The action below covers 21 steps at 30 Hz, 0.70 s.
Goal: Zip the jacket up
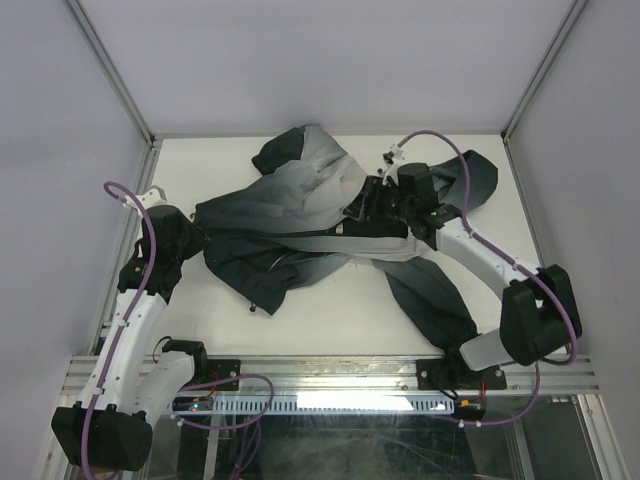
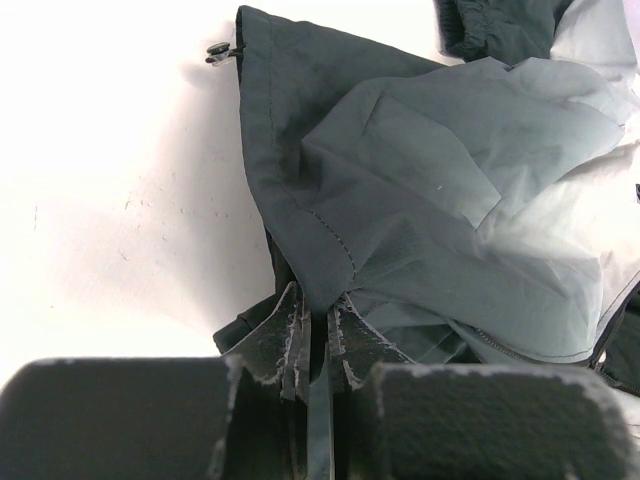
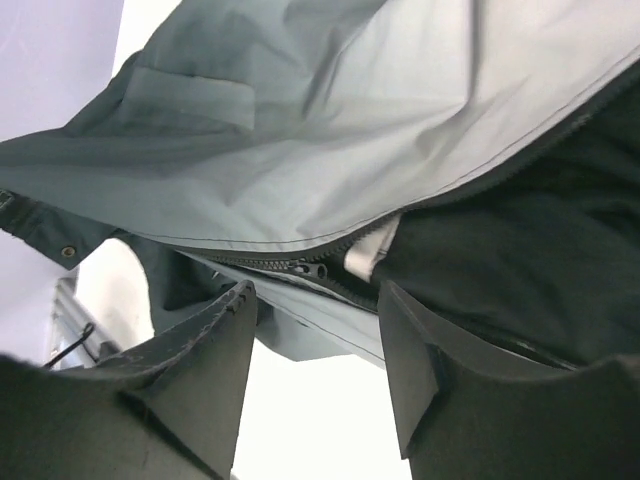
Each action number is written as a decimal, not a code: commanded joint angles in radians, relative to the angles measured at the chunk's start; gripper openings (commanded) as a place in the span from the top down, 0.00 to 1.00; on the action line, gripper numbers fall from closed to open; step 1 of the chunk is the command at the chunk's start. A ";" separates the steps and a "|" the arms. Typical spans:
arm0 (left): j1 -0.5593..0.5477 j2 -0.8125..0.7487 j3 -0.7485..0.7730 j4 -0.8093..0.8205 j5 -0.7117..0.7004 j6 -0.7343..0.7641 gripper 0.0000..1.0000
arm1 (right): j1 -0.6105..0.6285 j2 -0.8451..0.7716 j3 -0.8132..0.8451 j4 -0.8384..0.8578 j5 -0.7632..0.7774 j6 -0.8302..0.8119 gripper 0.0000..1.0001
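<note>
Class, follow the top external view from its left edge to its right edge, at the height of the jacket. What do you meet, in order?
left gripper → jacket, its grey front → right gripper → right arm's elbow

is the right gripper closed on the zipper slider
No, the right gripper is open, its fingers spread apart below the zipper slider of the jacket.

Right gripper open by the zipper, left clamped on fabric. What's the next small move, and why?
Probably ease the right gripper forward and close it on the zipper slider: its jaws stand open with the slider and its pale pull tab just beyond the fingertips, ungripped. The left gripper is shut on a dark edge of the jacket, which should anchor the pull.
</note>
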State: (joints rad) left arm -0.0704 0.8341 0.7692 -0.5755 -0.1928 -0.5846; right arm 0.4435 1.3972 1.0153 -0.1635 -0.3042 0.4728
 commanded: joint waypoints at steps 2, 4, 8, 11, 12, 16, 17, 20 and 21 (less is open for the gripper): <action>0.007 -0.027 -0.007 0.050 -0.007 0.014 1.00 | 0.039 0.119 -0.032 0.238 -0.116 0.189 0.47; 0.006 -0.027 -0.009 0.051 -0.003 0.011 1.00 | 0.050 0.159 -0.024 0.258 -0.118 0.196 0.47; 0.007 -0.028 -0.005 0.051 0.001 0.009 1.00 | 0.054 0.212 -0.025 0.277 -0.111 0.203 0.48; 0.006 -0.027 -0.003 0.051 0.006 0.005 1.00 | 0.056 0.235 -0.027 0.291 -0.150 0.216 0.48; 0.007 -0.027 -0.003 0.051 0.007 0.002 1.00 | 0.058 0.239 -0.030 0.300 -0.163 0.222 0.49; 0.006 -0.028 -0.007 0.053 0.010 -0.001 1.00 | 0.057 0.243 -0.039 0.305 -0.192 0.239 0.52; 0.007 -0.027 -0.008 0.053 0.011 -0.001 1.00 | 0.057 0.243 -0.043 0.306 -0.198 0.241 0.53; 0.005 -0.029 -0.010 0.054 0.013 -0.003 1.00 | 0.057 0.243 -0.045 0.308 -0.220 0.243 0.56; 0.005 -0.027 -0.009 0.054 0.014 -0.004 1.00 | 0.058 0.243 -0.046 0.309 -0.224 0.243 0.57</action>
State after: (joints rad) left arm -0.0704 0.8299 0.7586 -0.5755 -0.1883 -0.5854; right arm 0.4957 1.6466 0.9672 0.0792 -0.4759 0.6983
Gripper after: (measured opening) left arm 0.041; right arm 0.448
